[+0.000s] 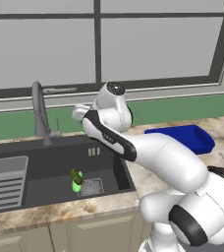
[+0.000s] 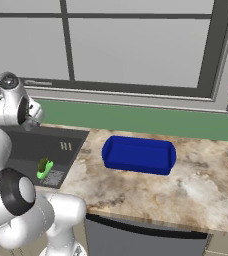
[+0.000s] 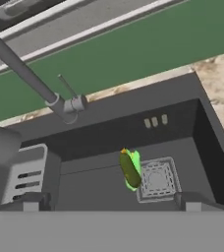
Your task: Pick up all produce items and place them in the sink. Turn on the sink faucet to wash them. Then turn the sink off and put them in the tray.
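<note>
The produce items lie together on the floor of the sink (image 1: 55,162) in the left base view: the lime green vegetable (image 1: 77,187) and the darker olive vegetable (image 1: 76,176) touch each other just left of the drain grate (image 1: 92,187). The ribbed rack (image 1: 5,183) sits at the basin's left end, well apart from them. The faucet (image 1: 39,110) rises behind the sink's back edge. The blue tray (image 1: 192,135) rests on the counter (image 1: 148,182) to the right of the sink, partly hidden by the arm, which reaches over the basin.

In the right base view the two vegetables show as one small clump, the lime green one (image 2: 42,172) under the olive one (image 2: 45,164), beside the grate (image 2: 52,177) in the sink (image 2: 41,145). The tray (image 2: 138,155) stands on the counter (image 2: 186,185) just right of the basin.

The hand view looks down into the sink (image 3: 104,133). The olive vegetable (image 3: 129,168) lies across the lime green one (image 3: 135,160), both touching the left edge of the grate (image 3: 157,179). The faucet (image 3: 25,74) slants up to the upper left, its small lever (image 3: 67,86) beside it; the rack (image 3: 28,174) is at the left. The gripper (image 3: 111,202) hangs above the basin with its jaws spread wide, holding nothing; the fingertips show at the lower left and lower right.
</note>
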Robot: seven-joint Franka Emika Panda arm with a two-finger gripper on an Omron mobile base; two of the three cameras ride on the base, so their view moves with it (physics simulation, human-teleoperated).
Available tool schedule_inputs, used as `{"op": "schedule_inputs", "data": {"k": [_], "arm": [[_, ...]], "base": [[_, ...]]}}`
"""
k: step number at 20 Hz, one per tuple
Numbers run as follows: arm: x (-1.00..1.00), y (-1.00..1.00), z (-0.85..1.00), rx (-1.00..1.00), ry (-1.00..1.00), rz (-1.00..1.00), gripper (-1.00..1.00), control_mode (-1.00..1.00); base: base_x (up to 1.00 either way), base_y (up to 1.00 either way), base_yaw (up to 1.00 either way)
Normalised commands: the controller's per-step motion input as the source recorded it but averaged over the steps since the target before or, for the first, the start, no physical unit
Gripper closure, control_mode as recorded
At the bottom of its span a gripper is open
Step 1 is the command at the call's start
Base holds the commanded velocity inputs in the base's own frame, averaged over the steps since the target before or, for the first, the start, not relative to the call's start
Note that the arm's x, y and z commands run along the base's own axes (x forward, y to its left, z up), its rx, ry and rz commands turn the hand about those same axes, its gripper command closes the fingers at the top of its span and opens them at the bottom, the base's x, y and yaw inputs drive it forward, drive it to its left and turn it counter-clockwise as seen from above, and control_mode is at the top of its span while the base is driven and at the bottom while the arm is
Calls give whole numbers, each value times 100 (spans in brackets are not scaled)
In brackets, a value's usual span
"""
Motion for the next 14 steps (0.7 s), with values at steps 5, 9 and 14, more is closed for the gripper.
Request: {"op": "schedule_inputs", "data": {"k": [5, 9, 14], "arm": [[-12, -8, -52, 0, 11, 2, -100, -100], [-17, 0, -44, 0, 0, 4, -100, -100], [-44, 0, -31, 0, 2, 1, -100, -100]], "base": [[0, 0, 0], [0, 0, 0], [0, 0, 0]]}}
